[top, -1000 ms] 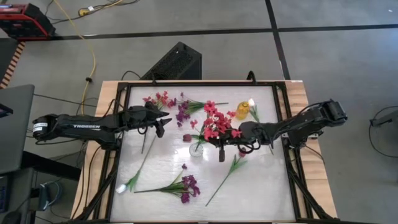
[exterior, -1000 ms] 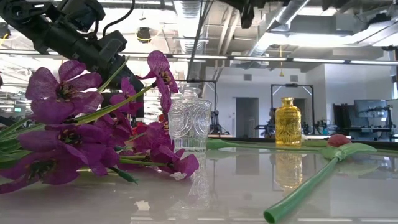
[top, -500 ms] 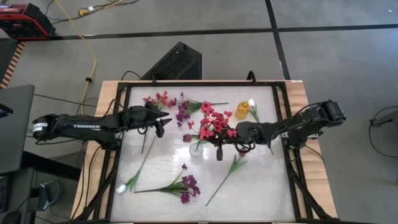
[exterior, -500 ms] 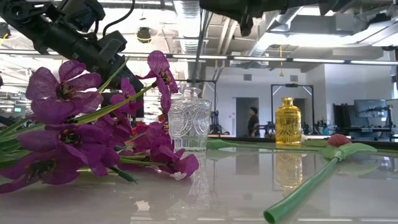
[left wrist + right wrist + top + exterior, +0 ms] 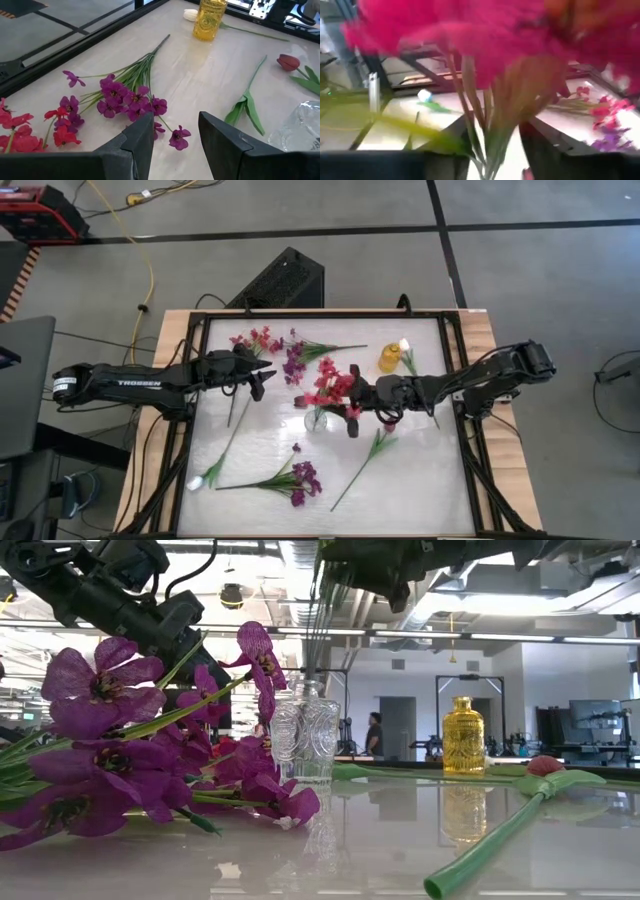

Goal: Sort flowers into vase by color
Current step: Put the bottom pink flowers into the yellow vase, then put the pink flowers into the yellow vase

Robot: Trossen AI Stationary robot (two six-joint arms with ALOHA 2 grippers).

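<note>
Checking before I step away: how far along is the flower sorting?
Early. The red-pink bunch stands with its stems in the clear vase, the right gripper beside it. The yellow vase looks empty. Purple bunches, tulips and another red-pink stem lie on the table.

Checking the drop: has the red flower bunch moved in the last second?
Yes. The red flower bunch has shifted left in the high view, toward the clear vase, away from the yellow vase.

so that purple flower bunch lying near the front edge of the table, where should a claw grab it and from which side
Probably the bare green stalk, not the purple flower bunch's blossoms. The stem lies flat, blooms toward the table's middle and stalk pointing toward the left arm's side, so come straight down from above, fingers across the stalk. The left claw looks better placed.
</note>
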